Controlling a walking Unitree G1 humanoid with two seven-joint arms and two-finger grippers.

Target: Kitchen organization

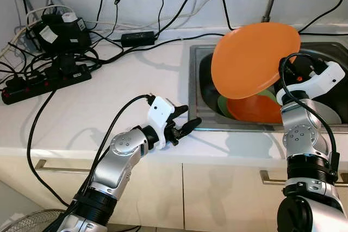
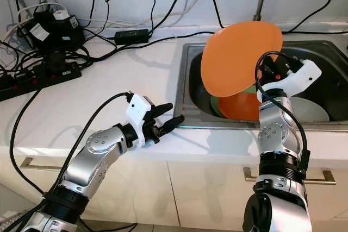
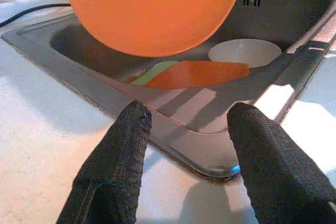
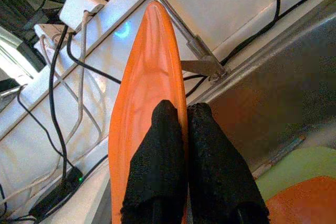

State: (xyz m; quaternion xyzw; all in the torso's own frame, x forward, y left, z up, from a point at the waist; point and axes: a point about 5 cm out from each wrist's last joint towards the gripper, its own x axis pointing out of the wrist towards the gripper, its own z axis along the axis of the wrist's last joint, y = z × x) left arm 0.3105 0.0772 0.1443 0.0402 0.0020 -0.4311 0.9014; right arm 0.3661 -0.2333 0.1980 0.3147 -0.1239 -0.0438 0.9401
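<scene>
Gripping orange plate [image 1: 253,58] rim, right end effector [image 4: 182,129], tilted above sink [image 1: 194,88]

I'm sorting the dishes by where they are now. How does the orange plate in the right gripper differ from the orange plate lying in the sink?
The held orange plate is lifted above the sink and tilted on edge, pinched at its rim by the right gripper. The orange plate in the sink lies low in the basin, free of any gripper and partly hidden behind the held one, overlapping a green plate. Both are orange and round.

Bright even daylight, soft arm shadows on white counter [image 1: 98,112], sink rim [image 3: 210,166] glare, wrist views perhaps slightly soft
</scene>
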